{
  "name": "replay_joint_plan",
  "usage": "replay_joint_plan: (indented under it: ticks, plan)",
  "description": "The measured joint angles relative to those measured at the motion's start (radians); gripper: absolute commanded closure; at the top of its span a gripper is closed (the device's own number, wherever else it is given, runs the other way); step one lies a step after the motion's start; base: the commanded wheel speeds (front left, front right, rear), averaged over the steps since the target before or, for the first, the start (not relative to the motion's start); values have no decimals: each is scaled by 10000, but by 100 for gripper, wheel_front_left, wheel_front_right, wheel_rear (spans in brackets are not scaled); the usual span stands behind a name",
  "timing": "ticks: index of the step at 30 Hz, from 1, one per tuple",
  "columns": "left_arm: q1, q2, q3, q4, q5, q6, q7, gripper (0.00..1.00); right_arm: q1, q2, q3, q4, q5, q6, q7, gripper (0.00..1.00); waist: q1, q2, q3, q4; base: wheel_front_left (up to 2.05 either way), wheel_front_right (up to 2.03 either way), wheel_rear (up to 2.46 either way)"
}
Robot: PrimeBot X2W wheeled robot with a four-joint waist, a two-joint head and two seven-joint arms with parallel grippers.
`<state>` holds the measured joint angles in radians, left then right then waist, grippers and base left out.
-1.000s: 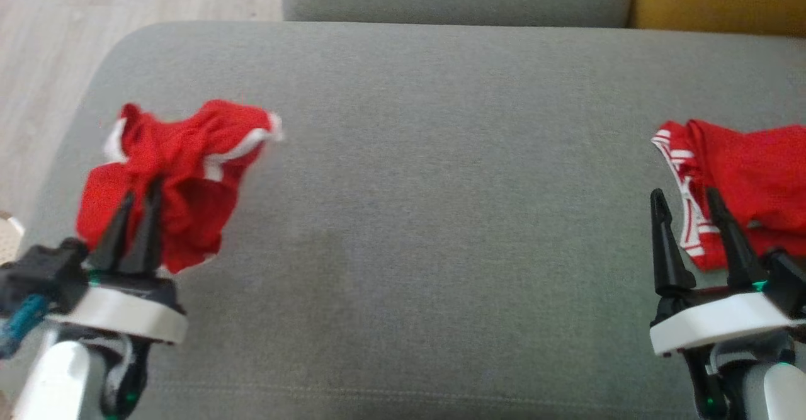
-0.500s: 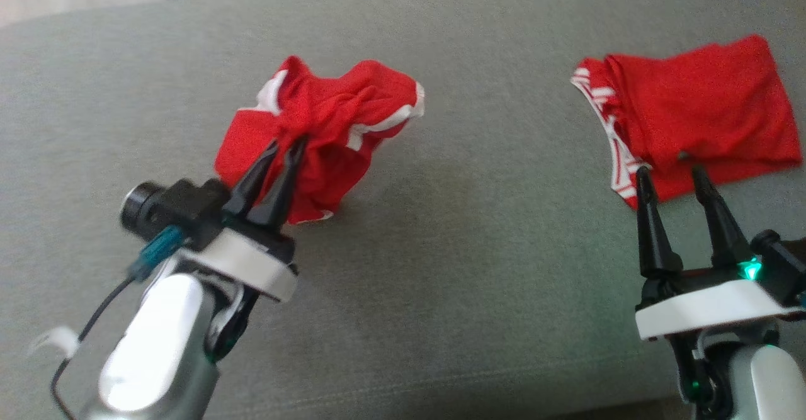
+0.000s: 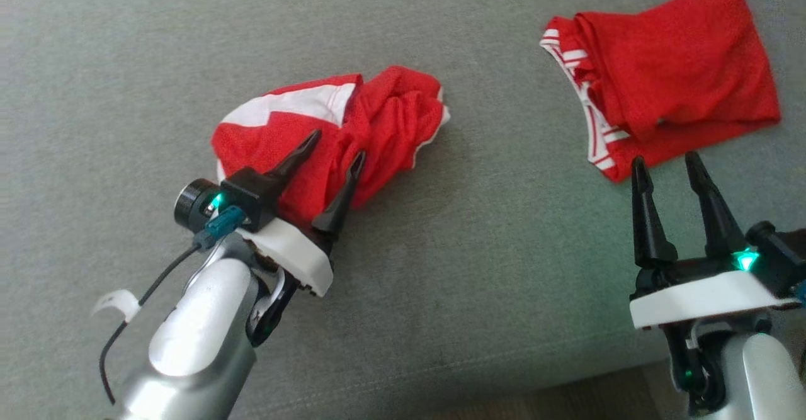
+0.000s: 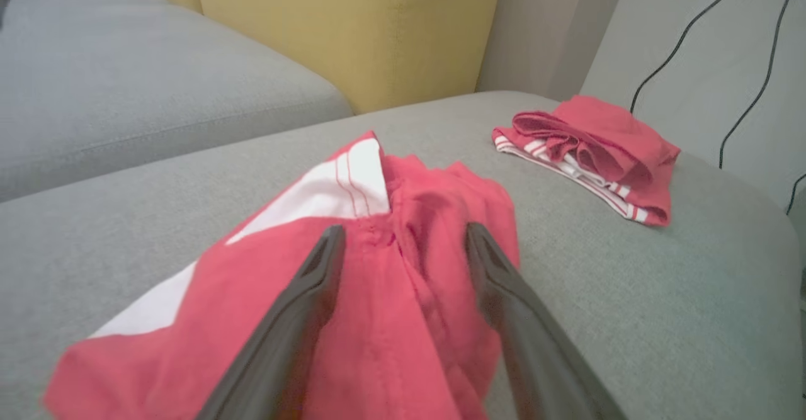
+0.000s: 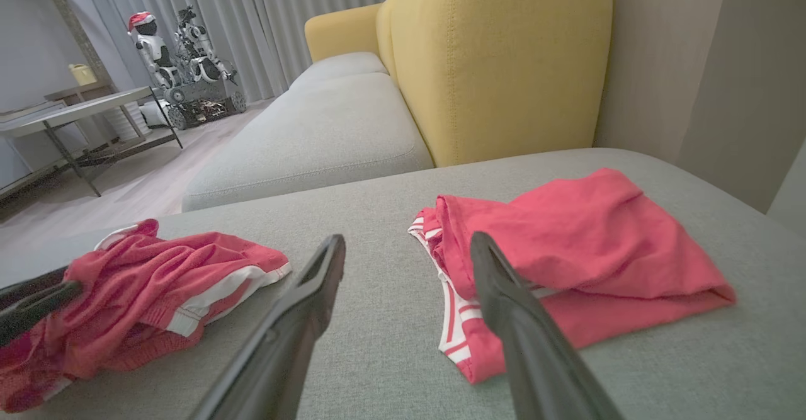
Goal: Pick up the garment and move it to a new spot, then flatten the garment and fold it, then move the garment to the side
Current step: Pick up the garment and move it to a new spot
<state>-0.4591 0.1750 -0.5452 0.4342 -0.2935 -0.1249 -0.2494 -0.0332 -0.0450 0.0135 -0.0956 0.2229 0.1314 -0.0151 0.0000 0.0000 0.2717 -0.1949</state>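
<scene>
On the grey sofa cushion [image 3: 441,281], before a yellow backrest [image 5: 504,61] and pale curtains [image 5: 264,11], we see the crumpled red garment [image 3: 378,118] lying beneath our left gripper [image 3: 337,144], jaws apart and fingers aimed at 1 o'clock, while our right gripper [image 3: 665,158], also wide apart, has a folded red garment [image 3: 680,73] at 12 o'clock.

We count two red garments: a crumpled garment [image 3: 378,118] and a folded garment [image 3: 680,67]. Two grippers, the left gripper [image 3: 337,144] and the right gripper [image 3: 665,157], two fingers each. Two grey cushions: near cushion [image 3: 504,281], far cushion [image 5: 315,136]. Two black cables [image 4: 686,29]. Two toy robots [image 5: 151,48]. One table [image 5: 75,108].
</scene>
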Motion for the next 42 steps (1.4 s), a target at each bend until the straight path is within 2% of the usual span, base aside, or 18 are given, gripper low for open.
replay_joint_plan:
  ticks: [6,11,22,30,42]
  plan:
    - [153,2,449,-1124,10,73,-21,0,4,0,-88,25,-153,0,10,0,0,0,-260,517,0,0,0]
    - [895,155,1360,-2006,31,495,-65,0,18,0,-119,23,-314,0,171,0,0,0,-611,1167,0,0,0]
    - [2515,1122,2899,-2468,13,1112,-67,0,92,0,-226,4,-437,0,545,0,0,0,-1345,2318,0,0,0]
    - [3710,1321,3074,-3064,-33,1323,-65,0,579,0,-263,19,-483,0,719,0,0,0,-1885,2581,0,0,0]
    - [4973,1398,3118,-3877,-389,1605,194,0,1219,2,-267,79,-430,0,786,0,0,0,-2633,2515,0,0,0]
